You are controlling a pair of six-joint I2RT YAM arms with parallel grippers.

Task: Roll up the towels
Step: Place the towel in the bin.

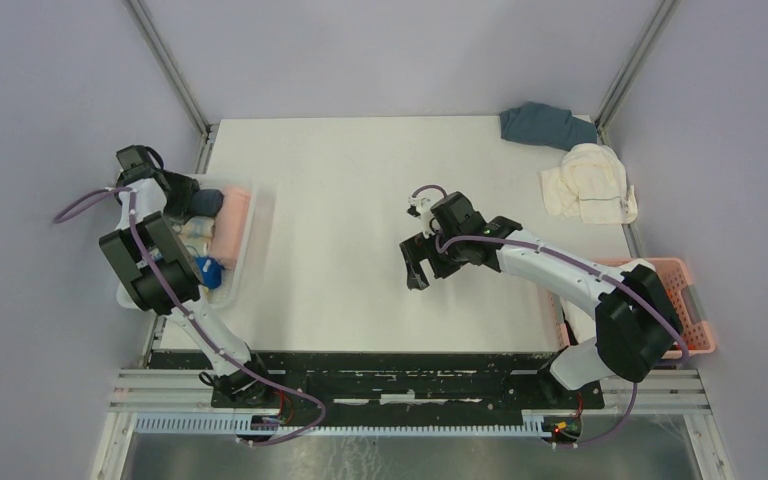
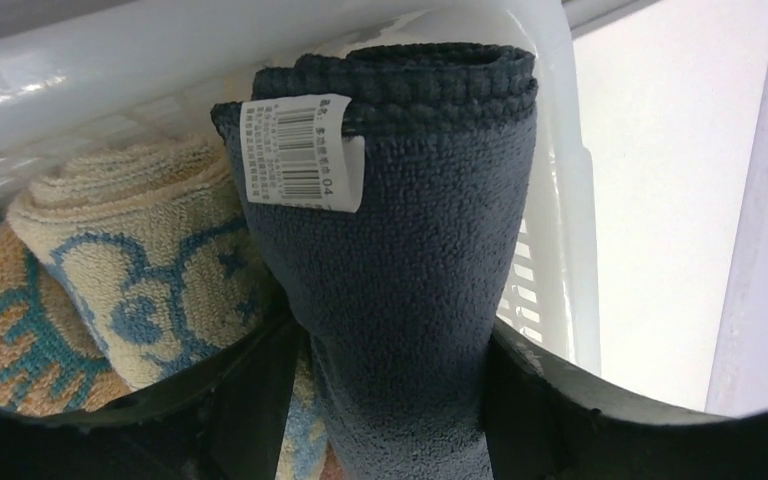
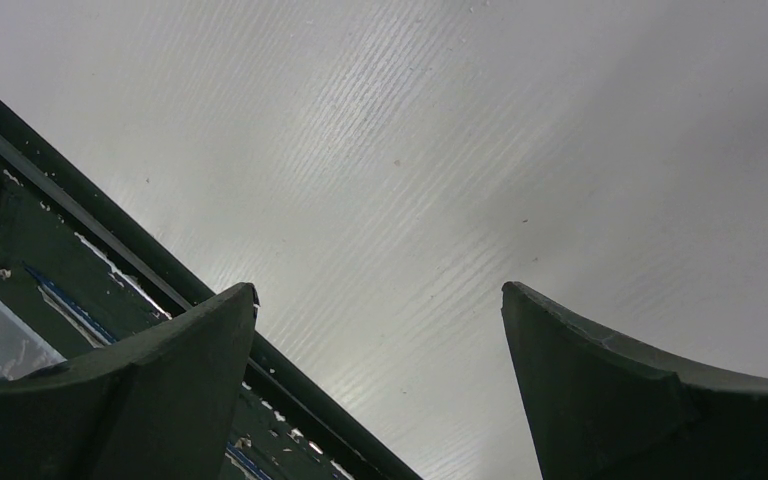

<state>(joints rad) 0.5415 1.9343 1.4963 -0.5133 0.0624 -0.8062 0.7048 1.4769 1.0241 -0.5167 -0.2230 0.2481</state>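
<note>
Navy towel (image 2: 400, 280) in white basket (image 2: 558, 180) at counter (image 1: 360, 180) left edge, being released by left claw (image 2: 390, 390). Right claw (image 3: 378, 300) released, jaws wide, above white counter centre. Lavender walls (image 1: 380, 50) around.

This has the look of a robotics lab cell rather than a home. Bare lavender-grey walls (image 1: 50, 80) close in a plain white table (image 1: 360, 180), and aluminium frame posts (image 1: 168, 62) rise at its far corners. The left arm (image 1: 150, 265) and right arm (image 1: 560, 275) are bolted to a black base plate (image 1: 400, 362) on metal rails (image 1: 160, 385), with purple cables (image 1: 80, 205) looping off them. Towels (image 1: 590, 180) sit heaped by one corner, a white basket (image 1: 260, 215) and a pink basket (image 1: 695, 290) flank the table, and a navy towel (image 2: 400, 300) carries a barcode label (image 2: 298, 150)
</note>
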